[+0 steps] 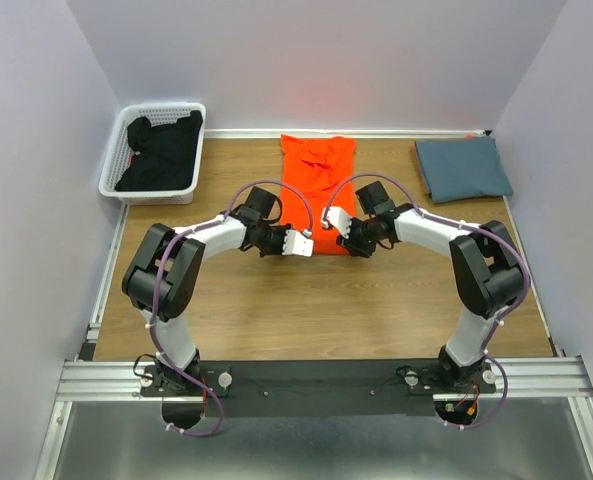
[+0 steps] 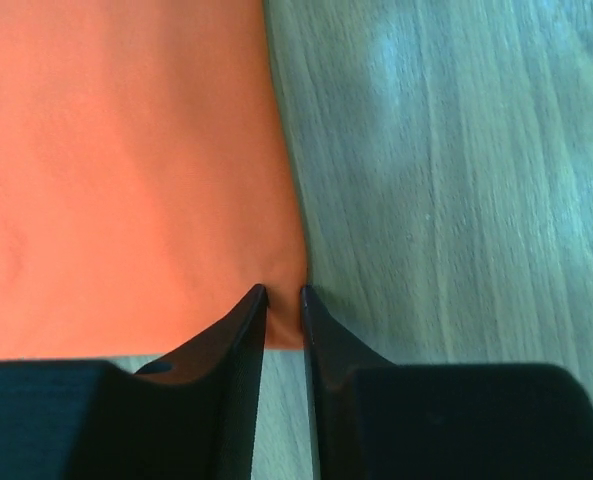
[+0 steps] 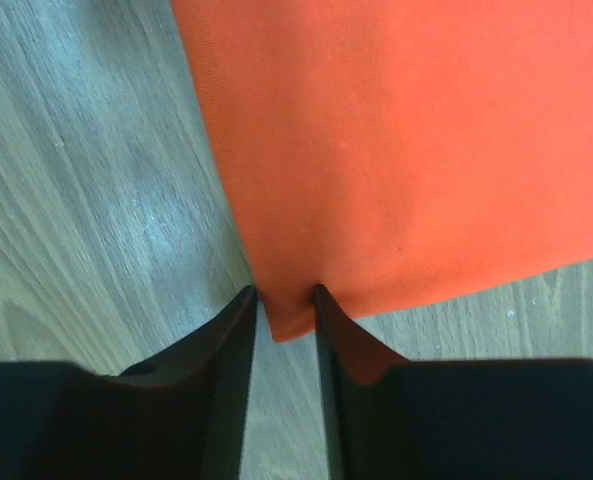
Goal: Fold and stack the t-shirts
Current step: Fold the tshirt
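You had the bright orange cloth t-shirt (image 1: 314, 190) lying on the wooden desk (image 1: 306, 310), long axis running near to far, with your left gripper (image 2: 283, 292) astride its near left corner and right gripper (image 3: 284, 291) astride the near right, jaws narrowly parted, whether gripping I could not tell.

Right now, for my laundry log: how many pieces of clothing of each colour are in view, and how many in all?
Orange: 1, the orange t-shirt, laid out mid-table.
Blue-grey: 1, the blue-grey t-shirt, folded, far right.
Black: 1 heap of black cloth in the white basket; separate pieces cannot be told apart.
Total: 3
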Motion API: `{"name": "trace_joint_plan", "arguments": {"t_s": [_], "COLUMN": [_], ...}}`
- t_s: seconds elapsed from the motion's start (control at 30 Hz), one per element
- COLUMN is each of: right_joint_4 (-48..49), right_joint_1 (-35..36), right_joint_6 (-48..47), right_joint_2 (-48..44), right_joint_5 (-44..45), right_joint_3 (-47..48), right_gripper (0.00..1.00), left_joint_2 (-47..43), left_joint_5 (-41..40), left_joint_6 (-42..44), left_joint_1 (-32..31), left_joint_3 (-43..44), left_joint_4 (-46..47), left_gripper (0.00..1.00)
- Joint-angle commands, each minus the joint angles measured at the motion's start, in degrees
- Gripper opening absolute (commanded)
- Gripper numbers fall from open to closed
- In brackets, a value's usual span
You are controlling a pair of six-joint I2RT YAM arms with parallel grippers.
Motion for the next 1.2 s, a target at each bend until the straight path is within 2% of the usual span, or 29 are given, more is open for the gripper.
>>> {"name": "trace_joint_plan", "arguments": {"t_s": [0.0, 0.03, 0.1, 0.17, 0.3, 0.47, 0.67, 0.87, 1.0, 1.17], "right_joint_4": [-1.27, -1.27, -1.27, -1.27, -1.62, -3.81, -8.91, -14.98, -19.90, -26.66], "right_joint_1": [0.44, 0.44, 0.44, 0.44, 0.44, 0.35, 0.35, 0.35, 0.35, 1.22], "right_joint_6": [-1.89, -1.89, -1.89, -1.71, -1.54, 1.80, 3.82, 4.62, 5.32, 6.55], "right_joint_2": [3.78, 4.14, 4.58, 4.40, 3.53, -0.68, -4.47, -7.28, -10.62, -18.16], "right_joint_5": [1.97, 1.98, 2.42, 2.77, 3.65, 3.39, 3.91, 4.44, 3.21, -1.44], "right_joint_3": [-2.36, -2.27, -2.19, -2.01, -1.14, 2.55, 10.10, 14.51, 15.74, 13.56], "right_gripper": [0.32, 0.30, 0.25, 0.18, 0.01, 0.01, 0.01, 0.01, 0.01, 0.00], "left_joint_2": [2.77, 2.69, 2.07, 1.28, 1.28, -2.14, -6.27, -10.57, -15.50, -23.50], "left_joint_5": [-2.13, -2.13, -2.13, -2.04, -2.04, -0.90, 1.04, 1.74, 2.71, 1.57], "left_joint_6": [0.42, -0.10, -1.42, -1.25, -1.25, -3.71, -7.05, -8.10, -8.90, -7.84], "left_joint_1": [-0.31, -0.31, -0.31, -0.31, -0.31, 0.04, 0.75, 0.66, 0.40, -3.37], "left_joint_3": [1.02, 1.11, 0.42, 0.15, 1.55, 3.22, 9.54, 13.24, 11.32, 7.36], "left_joint_4": [-3.46, -3.29, -0.93, -0.82, -3.98, -5.48, -9.43, -15.67, -18.83, -23.05], "left_gripper": [0.22, 0.22, 0.09, 0.03, 0.00, 0.00, 0.00, 0.00, 0.00, 0.00]}}
